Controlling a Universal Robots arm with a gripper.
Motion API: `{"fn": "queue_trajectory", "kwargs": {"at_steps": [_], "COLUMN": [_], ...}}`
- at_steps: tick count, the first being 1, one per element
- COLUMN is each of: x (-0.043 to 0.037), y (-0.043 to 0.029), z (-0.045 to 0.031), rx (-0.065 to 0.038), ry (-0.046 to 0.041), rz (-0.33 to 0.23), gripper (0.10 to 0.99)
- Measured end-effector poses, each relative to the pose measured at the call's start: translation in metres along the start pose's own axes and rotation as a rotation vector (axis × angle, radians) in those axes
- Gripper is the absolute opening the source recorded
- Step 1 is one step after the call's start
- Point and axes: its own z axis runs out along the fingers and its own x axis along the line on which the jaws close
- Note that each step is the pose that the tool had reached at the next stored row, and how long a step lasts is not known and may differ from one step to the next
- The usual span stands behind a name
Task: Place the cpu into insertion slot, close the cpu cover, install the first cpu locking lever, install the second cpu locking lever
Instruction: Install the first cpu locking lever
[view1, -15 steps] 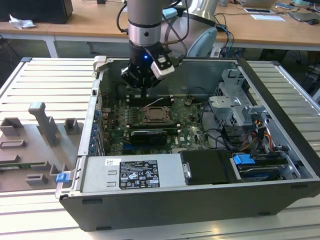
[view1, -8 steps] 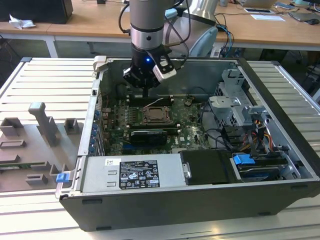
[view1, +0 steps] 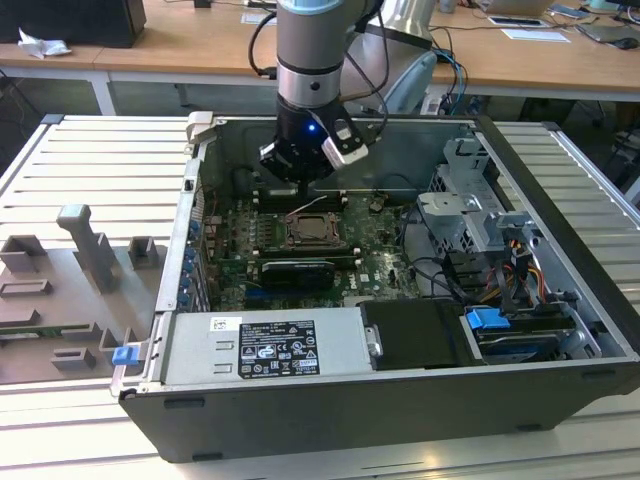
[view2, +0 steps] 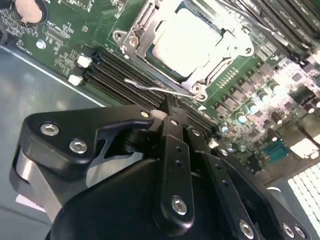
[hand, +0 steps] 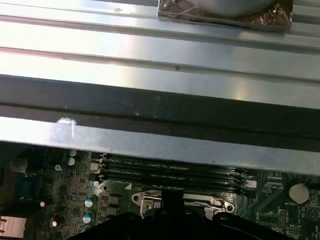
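Hovering tool (view2: 167, 107): fingers pressed together, tips just above a thin wire lever (view2: 150, 86) beside the socket.
Chip (view2: 187, 40): pale metal face, lying in the socket (view1: 311, 231) on the green board (view2: 65, 30).
Cover (view2: 145, 37): shiny frame lying down around the chip.
Case (view1: 400, 390): open on the slatted tabletop (view1: 80, 150).

Robotics lab: opened computer case (view1: 400, 330) on slatted metal bench (view1: 80, 160), wooden desks (view1: 200, 45) behind.
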Motion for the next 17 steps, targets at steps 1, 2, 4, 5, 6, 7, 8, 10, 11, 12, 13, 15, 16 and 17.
{"fn": "queue_trajectory", "kwargs": {"at_steps": [1,2,4,5,6,7,8,10,11,12,13,15,16,17], "x": [-0.0022,-0.0055,-0.0084,-0.0091,-0.0105,-0.0115,-0.0125,-0.014,-0.0143,-0.0147,-0.015,-0.0156,-0.0167,-0.0171], "y": [-0.0001,0.0002,0.001,0.0011,0.0012,0.0011,0.0009,0.0007,0.0006,0.0005,0.0006,0.0006,0.0007,0.0006], "z": [0.0008,0.0019,0.0029,0.0032,0.0036,0.0038,0.0042,0.0052,0.0055,0.006,0.0065,0.0072,0.0078,0.0082], "rx": [0.0,0.0,0.0,0.0,0.0,0.0,-0.002,-0.006,-0.009,-0.012,-0.015,-0.019,-0.021,-0.021], "ry": [0.0001,0.0,0.0,0.0,-0.0001,-0.0002,-0.0001,-0.0006,-0.0009,-0.0013,-0.0016,-0.0021,-0.0023,-0.0024], "rz": [0.0,0.0,0.0,0.0,0.0,0.0,0.0,0.0,0.001,0.0,0.0,0.001,0.0,0.0], "gripper": [0.106,0.106,0.106,0.106,0.106,0.106,0.106,0.106,0.106,0.106,0.106,0.106,0.106,0.106]}}
